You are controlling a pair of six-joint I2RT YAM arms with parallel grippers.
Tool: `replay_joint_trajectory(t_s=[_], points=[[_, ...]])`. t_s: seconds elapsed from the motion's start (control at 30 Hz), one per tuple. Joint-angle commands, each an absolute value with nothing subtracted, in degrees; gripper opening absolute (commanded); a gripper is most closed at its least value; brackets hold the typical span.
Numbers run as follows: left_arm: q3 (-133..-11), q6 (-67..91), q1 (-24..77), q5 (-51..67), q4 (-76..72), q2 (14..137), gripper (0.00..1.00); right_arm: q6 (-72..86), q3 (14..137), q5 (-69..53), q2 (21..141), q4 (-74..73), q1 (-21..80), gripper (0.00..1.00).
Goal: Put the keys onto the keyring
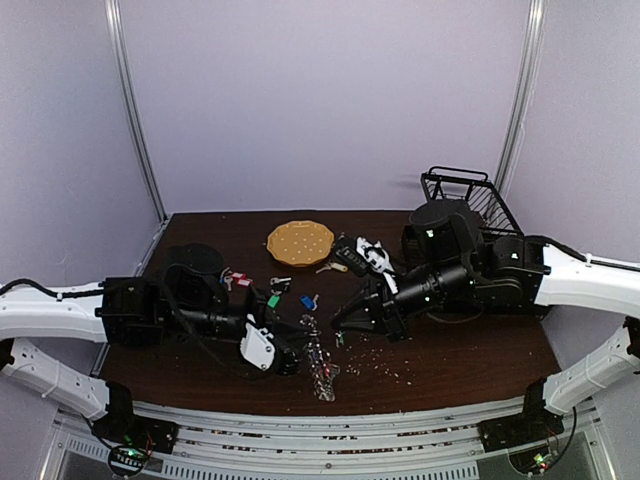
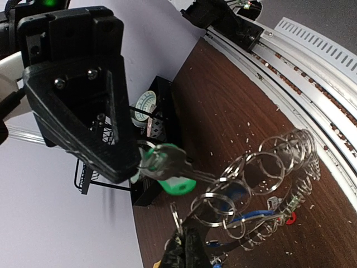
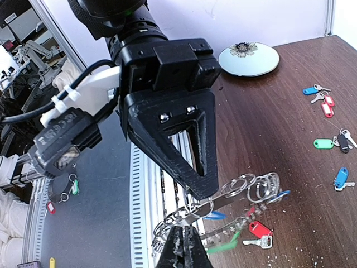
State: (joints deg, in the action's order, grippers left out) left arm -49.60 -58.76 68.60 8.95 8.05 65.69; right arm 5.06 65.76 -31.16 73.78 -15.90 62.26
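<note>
The keyring (image 1: pixel 320 365), a wire ring fringed with small split rings, hangs in the air above the front part of the table; it also shows in the left wrist view (image 2: pixel 262 167) and the right wrist view (image 3: pixel 256 187). My left gripper (image 1: pixel 290 358) (image 2: pixel 179 240) is shut on one of its small rings (image 2: pixel 177 218). My right gripper (image 1: pixel 338 328) (image 3: pixel 187 231) is shut on a green-tagged key (image 2: pixel 170 170). The key's blade points into the rings, right beside the left fingertips (image 3: pixel 203 190). Loose keys with blue (image 3: pixel 340 177), green (image 3: pixel 323 143) and red (image 3: pixel 327 107) tags lie on the table behind.
A yellow-orange round plate (image 1: pixel 300 240) sits at the back centre. A black wire basket (image 1: pixel 470 195) stands at the back right. A red-tagged key (image 3: pixel 259 230) lies by the keyring. Small crumbs dot the dark wooden table (image 1: pixel 450 350). A slotted metal rail (image 1: pixel 350 440) runs along the front.
</note>
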Motion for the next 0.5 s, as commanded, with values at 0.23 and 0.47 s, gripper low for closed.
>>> replay_joint_trajectory(t_s=[0.23, 0.47], points=[[-49.3, -59.1, 69.8, 8.9, -2.3, 65.3, 0.0, 3.5, 70.6, -26.3, 77.5, -18.5, 62.4, 0.0], [-49.2, -58.7, 69.9, 8.4, -2.2, 65.4, 0.0, 4.7, 70.7, -26.4, 77.8, -18.0, 62.4, 0.0]])
